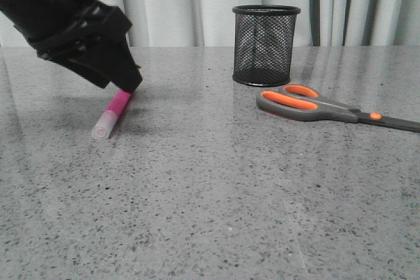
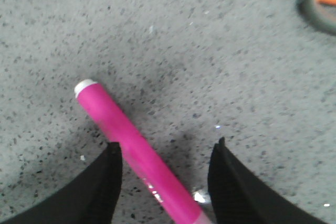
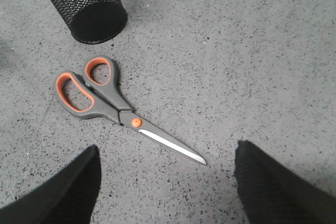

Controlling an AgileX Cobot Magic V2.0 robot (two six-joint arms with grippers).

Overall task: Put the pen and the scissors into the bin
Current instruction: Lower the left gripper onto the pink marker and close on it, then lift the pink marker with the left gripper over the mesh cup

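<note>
While the left gripper (image 1: pixel 125 86) hangs low over the pen (image 1: pixel 113 113) in the front view, the step in hand looks like the first pick; the magenta barrel lies flat on the speckled grey stone table (image 1: pixel 210 195), whitish cap toward the camera. Well to the right stands the bin (image 1: pixel 266 45), a black wire-mesh cylinder with a solid rim, and just in front of it the scissors (image 1: pixel 315 104) lie flat, grey handles lined in orange, dark blades pointing right

From the left wrist view, the left gripper (image 2: pixel 165 182) is partly open, its black textured fingers (image 2: pixel 107 182) on either side of the smooth, round pen (image 2: pixel 131 150), which runs slantwise between them, untouched as far as I can tell. My guess is the next move calls for a short descent and a firm close, since a round barrel may roll

From the right wrist view, the right gripper (image 3: pixel 165 182) stands wide and empty above the scissors (image 3: pixel 105 103), with the bin (image 3: pixel 84 3) near the handles
</note>
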